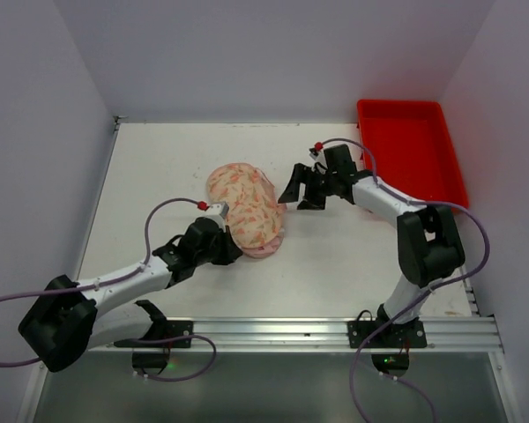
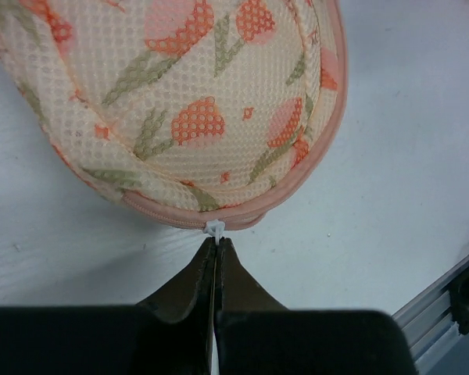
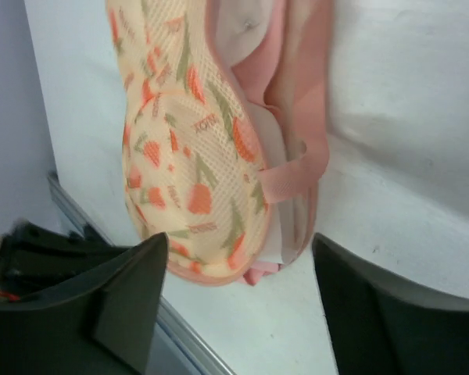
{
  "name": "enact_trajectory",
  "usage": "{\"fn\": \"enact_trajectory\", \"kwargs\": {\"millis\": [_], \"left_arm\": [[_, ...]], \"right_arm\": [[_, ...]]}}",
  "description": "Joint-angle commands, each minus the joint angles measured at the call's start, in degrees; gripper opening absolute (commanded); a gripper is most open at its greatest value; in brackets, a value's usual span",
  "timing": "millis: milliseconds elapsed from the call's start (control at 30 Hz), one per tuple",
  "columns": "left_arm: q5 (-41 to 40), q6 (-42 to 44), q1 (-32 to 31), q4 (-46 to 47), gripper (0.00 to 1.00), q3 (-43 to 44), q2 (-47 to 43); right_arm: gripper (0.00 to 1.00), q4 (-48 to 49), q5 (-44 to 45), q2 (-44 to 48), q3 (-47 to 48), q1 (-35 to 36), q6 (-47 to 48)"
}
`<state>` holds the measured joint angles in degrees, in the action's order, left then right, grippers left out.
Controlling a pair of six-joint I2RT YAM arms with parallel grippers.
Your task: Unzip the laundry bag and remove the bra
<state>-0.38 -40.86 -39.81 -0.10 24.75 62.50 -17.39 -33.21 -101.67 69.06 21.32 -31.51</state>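
The laundry bag lies mid-table, cream mesh with an orange tulip print and pink trim. My left gripper is at its near end, shut on the white zipper pull at the pink zip seam. The right gripper hovers just right of the bag, open and apart from it. In the right wrist view the bag fills the space ahead of the open gripper, and its pink loop strap crosses a gap in the edge. Pale and pink layers show in that gap; I cannot tell whether they are the bra.
A red tray stands at the back right, behind the right arm. An aluminium rail runs along the table's near edge. White walls close the table on the left, back and right.
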Motion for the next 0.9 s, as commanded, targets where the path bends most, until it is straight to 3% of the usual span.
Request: {"fn": "enact_trajectory", "kwargs": {"millis": [0, 33, 133, 333, 600, 667, 767, 800, 833, 867], "left_arm": [[7.4, 1.2, -0.7, 3.6, 0.00, 3.1, 4.9], [7.8, 1.0, -1.2, 5.6, 0.00, 5.5, 6.4], [8.5, 0.4, -4.2, 8.2, 0.00, 10.7, 12.6], [9.0, -0.4, -9.2, 9.4, 0.00, 19.0, 23.0], [8.7, -3.3, -10.6, 11.9, 0.00, 15.9, 22.7], [8.4, -3.5, -10.7, 12.0, 0.00, 15.2, 21.6], [7.5, -3.3, -10.7, 11.5, 0.00, 14.7, 20.6], [7.2, -3.2, -10.7, 11.3, 0.00, 14.5, 20.4], [6.8, -2.7, -10.7, 10.2, 0.00, 14.4, 19.9], [5.8, -2.5, -10.6, 9.5, 0.00, 14.4, 19.7]], "right_arm": [[0.81, 6.0, 8.7, 9.2, -5.4, -1.1, -6.6], [0.88, 9.4, 9.7, 11.3, -10.8, -1.0, -8.7], [0.96, 15.7, 11.9, 19.8, -22.9, 0.4, -17.4], [0.99, 26.7, 18.0, 28.4, -36.4, 9.0, -31.1], [0.97, 35.0, 20.3, 21.3, -36.0, 11.0, -38.1], [0.92, 37.0, 20.2, 19.5, -35.7, 11.0, -39.2], [0.70, 40.0, 19.4, 16.0, -36.1, 11.0, -41.3], [0.60, 40.3, 18.8, 14.9, -36.4, 11.0, -41.4], [0.38, 40.1, 18.8, 14.7, -36.7, 11.1, -41.4], [0.27, 40.0, 18.7, 14.8, -37.2, 11.0, -41.5]]}}
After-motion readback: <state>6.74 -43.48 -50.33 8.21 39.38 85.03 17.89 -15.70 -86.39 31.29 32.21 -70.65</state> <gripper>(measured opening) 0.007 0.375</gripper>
